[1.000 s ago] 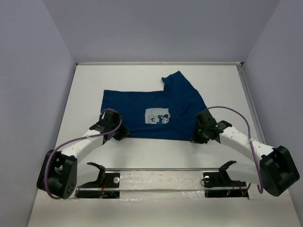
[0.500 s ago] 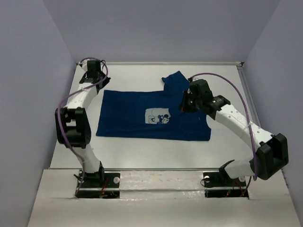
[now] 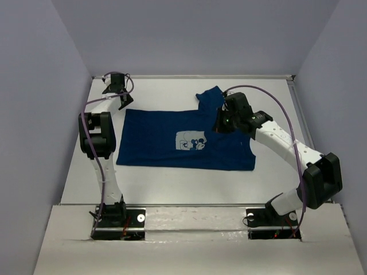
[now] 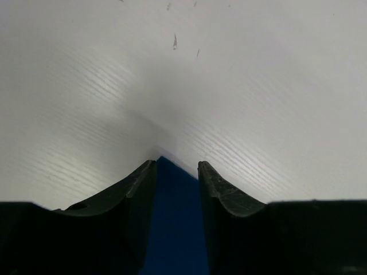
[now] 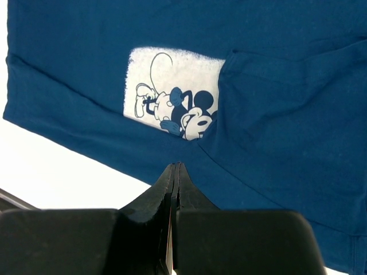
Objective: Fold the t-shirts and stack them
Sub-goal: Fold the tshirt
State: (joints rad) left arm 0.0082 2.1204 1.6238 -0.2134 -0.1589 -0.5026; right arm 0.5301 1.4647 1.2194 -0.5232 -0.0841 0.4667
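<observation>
Judging the job as only partway along: seeing the shirt (image 3: 166,143) lying spread on the table (image 3: 172,183), around the middle and somewhat toward the far side, print (image 3: 192,140) facing up. Looking folded once at most, with a flap lying over the cloth just beside the print in the right wrist view, and one sleeve (image 3: 213,97) sticking out toward the far wall. Finding no tidy packet and no stack anywhere, so reckoning the remaining folds and all of the stacking as left to do. Finding the left gripper (image 4: 176,166) stretched out at the shirt's far left corner, fingers (image 4: 137,189) parted by a modest gap and straddling the blue tip of that corner. Not gripping it, going by a gap too wide for thin cloth, and not being able to tell whether the tips are touching the table. Finding the right gripper (image 5: 175,167) hanging over the shirt's right half, near the root of the sleeve, fingers pressed together tip to tip and carrying nothing, with the cloth lying flat beneath. Counting one shirt only, bearing one print, with one sleeve showing clearly and the other not being made out. Counting two arms and two grippers. Seeing no second shirt in any view, so not being able to say what the stack is meant to hold beyond this one.
</observation>
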